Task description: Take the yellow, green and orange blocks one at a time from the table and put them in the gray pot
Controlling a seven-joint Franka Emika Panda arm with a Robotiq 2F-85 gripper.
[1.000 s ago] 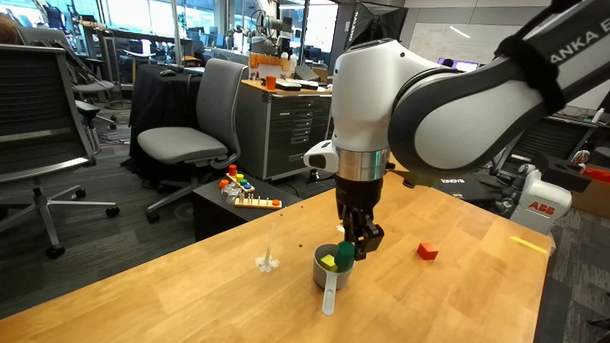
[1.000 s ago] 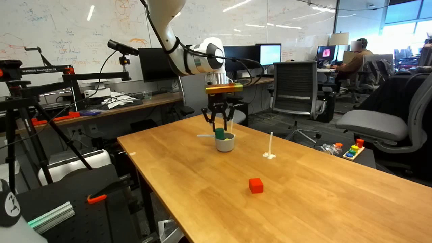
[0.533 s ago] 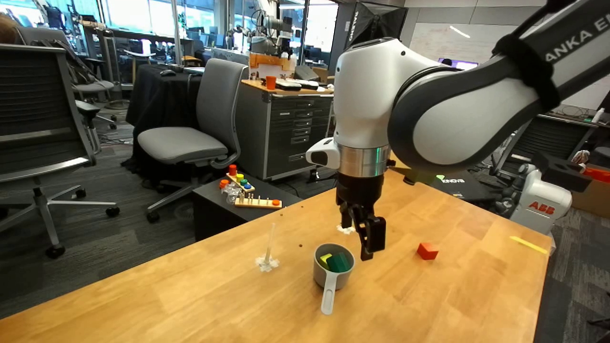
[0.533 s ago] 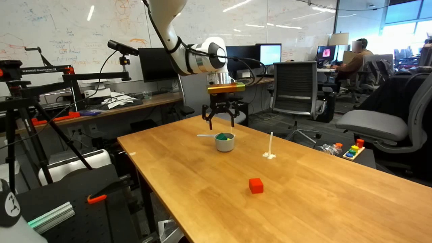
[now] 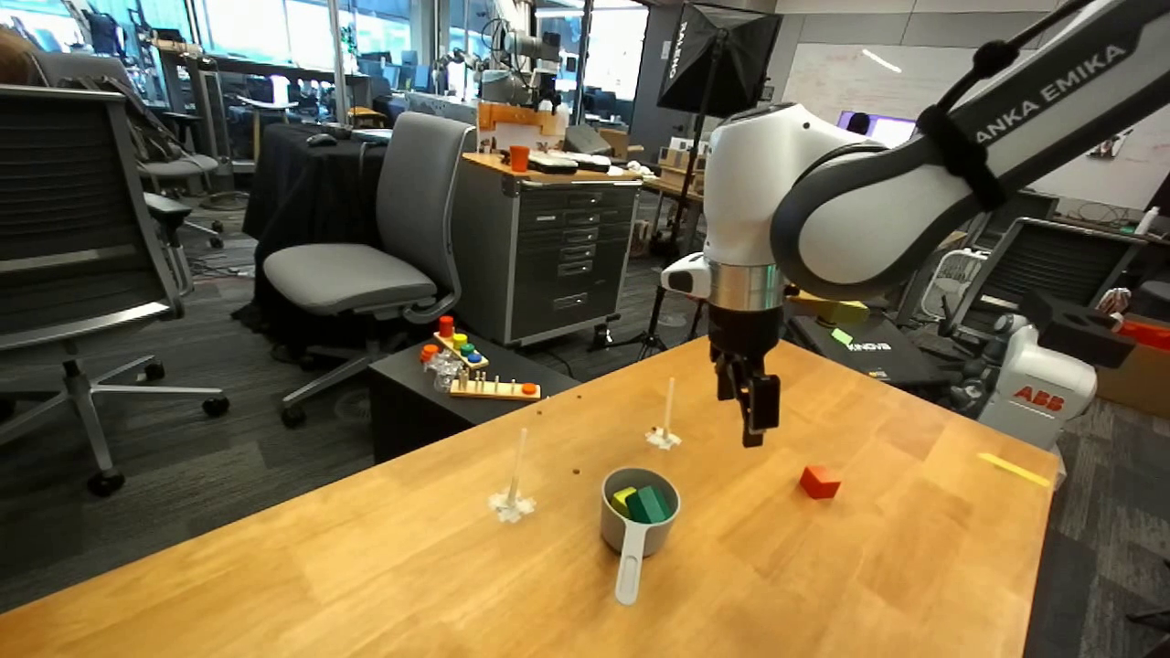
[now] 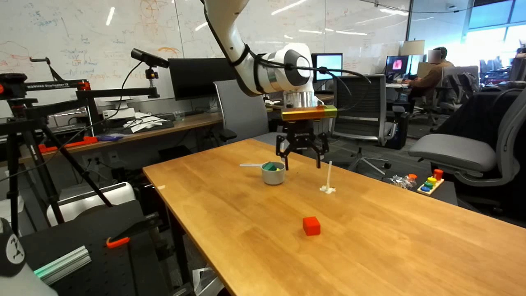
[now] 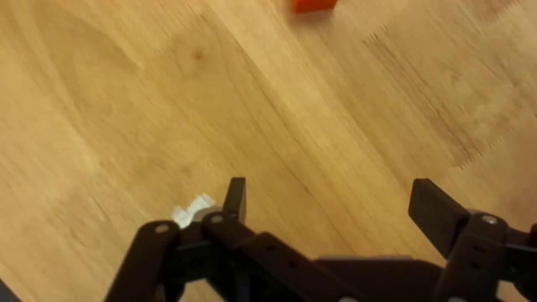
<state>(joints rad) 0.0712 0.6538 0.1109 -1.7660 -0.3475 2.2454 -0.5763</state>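
The gray pot (image 5: 613,533) (image 6: 273,177) stands upright on the table with its handle sticking out to one side. Inside it lie the green block (image 5: 650,504) (image 6: 269,166) and, partly hidden beside it, the yellow block (image 5: 622,499). Out on the bare wood sits the orange block (image 5: 820,482) (image 6: 311,226), whose edge also shows at the top of the wrist view (image 7: 313,5). My gripper (image 6: 303,167) (image 7: 329,180) hangs above the table, off to the side of the pot and apart from the orange block. Its fingers are spread wide with nothing between them.
Two thin pale sticks (image 5: 516,466) (image 5: 669,408) rise from white patches stuck to the table (image 5: 384,548), near the pot. A low black stand (image 5: 411,402) with colourful toys is beside the table. A yellow strip (image 5: 1013,469) lies near the table's edge.
The gripper opened and let go of the green block, which dropped and settled in the pot beside the yellow one. The arm then moved away from the pot; the orange block stayed put.
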